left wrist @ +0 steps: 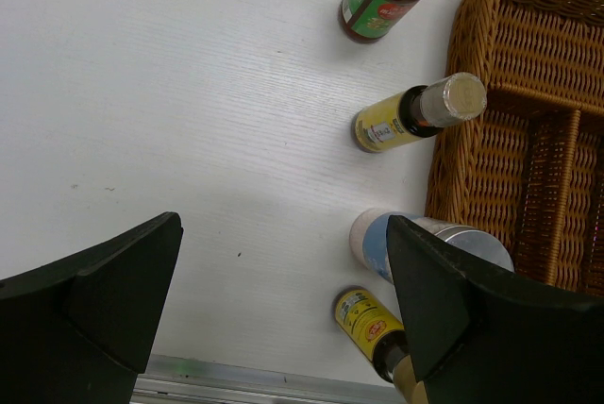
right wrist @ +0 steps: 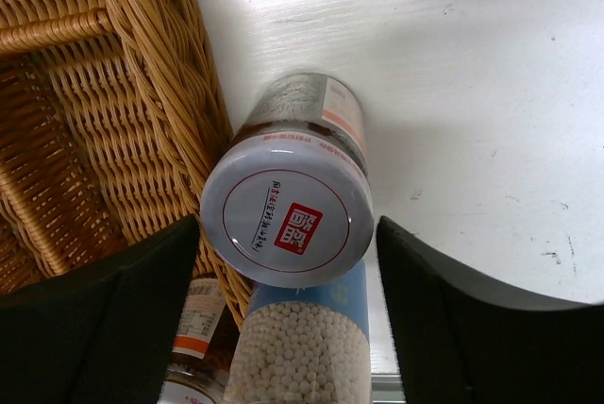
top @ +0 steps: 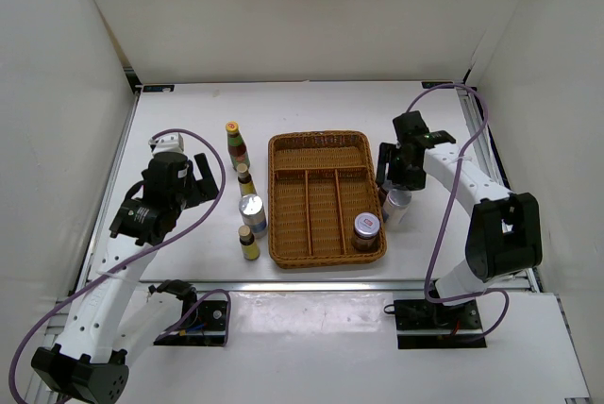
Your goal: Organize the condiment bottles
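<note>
Left of the wicker tray (top: 326, 198) four condiment bottles stand in a row: a red-green sauce bottle (top: 236, 144), a small brown bottle (top: 245, 180), a silver-lidded jar (top: 252, 213) and another small brown bottle (top: 248, 242). My left gripper (top: 189, 182) hovers open to their left, holding nothing. In the left wrist view the yellow-labelled bottle (left wrist: 368, 319) and the jar (left wrist: 377, 239) lie beside its right finger. My right gripper (right wrist: 288, 234) is open astride a silver-lidded jar (right wrist: 288, 220) just outside the tray's right wall, with thin gaps either side. A blue-labelled jar (right wrist: 311, 347) stands right beside it.
One jar (top: 366, 231) sits in the tray's near right compartment. The tray's woven wall (right wrist: 160, 92) runs close along the left finger of my right gripper. White walls close in the table on three sides, and a metal rail (left wrist: 245, 383) marks its near edge.
</note>
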Tool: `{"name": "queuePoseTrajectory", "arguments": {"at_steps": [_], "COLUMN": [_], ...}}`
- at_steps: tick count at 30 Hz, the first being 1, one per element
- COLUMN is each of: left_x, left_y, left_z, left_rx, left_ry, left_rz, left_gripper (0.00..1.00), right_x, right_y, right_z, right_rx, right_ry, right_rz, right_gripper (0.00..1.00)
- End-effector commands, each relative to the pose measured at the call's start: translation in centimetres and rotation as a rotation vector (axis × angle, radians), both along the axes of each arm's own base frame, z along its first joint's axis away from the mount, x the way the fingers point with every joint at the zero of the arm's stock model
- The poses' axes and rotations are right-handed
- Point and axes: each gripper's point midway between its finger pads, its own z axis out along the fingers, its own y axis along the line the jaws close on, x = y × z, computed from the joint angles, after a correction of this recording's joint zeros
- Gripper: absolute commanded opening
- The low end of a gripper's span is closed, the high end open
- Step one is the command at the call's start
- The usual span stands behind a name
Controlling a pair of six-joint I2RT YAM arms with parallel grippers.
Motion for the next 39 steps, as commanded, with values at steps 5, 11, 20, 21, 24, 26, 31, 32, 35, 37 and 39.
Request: {"name": "queuePoseTrajectory", "arguments": {"at_steps": [5, 11, 20, 21, 24, 26, 31, 32, 35, 37, 39], "left_x": [0.1, 0.1, 0.1, 0.1, 0.1, 0.1, 0.1, 0.1, 0.1, 0.1, 0.1], "left_y": [0.0, 0.0, 0.0, 0.0, 0.0, 0.0, 0.0, 0.0, 0.0, 0.0, 0.0], "left_z": [0.8, 0.8, 0.8, 0.8, 0.8, 0.8, 0.8, 0.8, 0.8, 0.8, 0.8], "left_rx": [0.000, 0.000, 0.000, 0.000, 0.000, 0.000, 0.000, 0.000, 0.000, 0.000, 0.000], "left_ry": [-0.021, -0.021, -0.021, -0.021, -0.021, -0.021, -0.021, -0.021, -0.021, -0.021, -0.021], "left_rz": [0.003, 0.003, 0.003, 0.003, 0.003, 0.003, 0.003, 0.003, 0.003, 0.003, 0.003], "left_gripper": [1.00, 1.00, 1.00, 1.00, 1.00, 1.00, 1.00, 1.00, 1.00, 1.00, 1.00], "right_x": [-0.3, -0.3, 0.0, 0.0, 0.0, -0.3, -0.4, -0.2, 0.1, 0.4, 0.2], "right_y": [-0.5, -0.9, -0.9, -0.9, -1.3, -1.2, -1.2, -1.0, -0.8, -0.4, -0.4], "right_z": [-1.0, -1.3, -0.7, -0.7, 0.5, 1.6, 5.1, 5.9, 8.9, 11.0, 12.5], "right_rx": [-0.030, -0.050, -0.063, -0.063, -0.090, -0.094, -0.118, -0.122, -0.129, -0.122, -0.125], "right_ry": [0.008, 0.013, -0.018, -0.018, -0.060, -0.077, -0.156, -0.181, -0.258, -0.306, -0.336], "right_rz": [-0.035, -0.042, -0.032, -0.032, -0.029, -0.021, -0.009, 0.003, 0.010, 0.039, 0.052], "right_gripper": [0.72, 0.86, 0.67, 0.64, 0.54, 0.51, 0.43, 0.42, 0.36, 0.33, 0.30]}}
